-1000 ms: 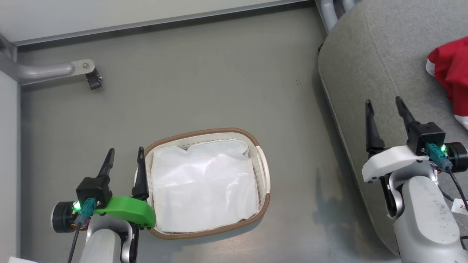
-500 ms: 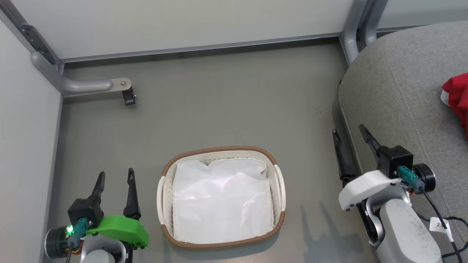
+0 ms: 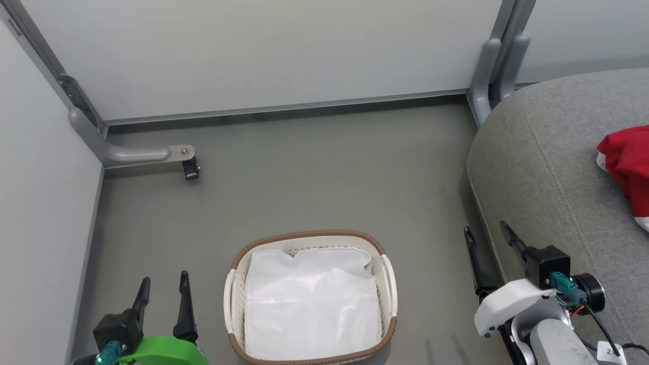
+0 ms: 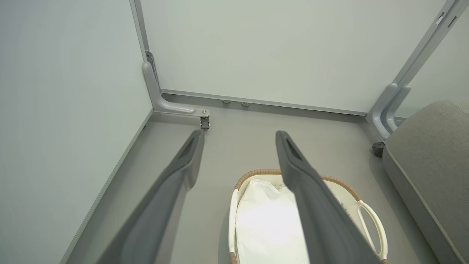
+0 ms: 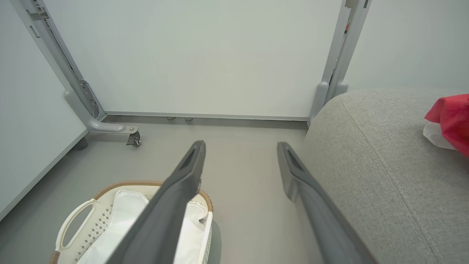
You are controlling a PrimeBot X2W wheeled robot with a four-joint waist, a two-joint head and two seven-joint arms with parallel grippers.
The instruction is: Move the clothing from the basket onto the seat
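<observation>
Red clothing lies on the grey seat at the right, cut by the frame edge, with what looks like white trim along one side. Well apart from it, the basket stands on the floor with a flat white cloth inside. The left gripper hangs beside the basket, jaws apart and empty. The right gripper hangs at the seat's front edge, jaws likewise apart, gripping nothing.

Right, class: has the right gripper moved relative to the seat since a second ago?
Yes. The right gripper has shifted left off the seat; one finger now hangs over the floor.
</observation>
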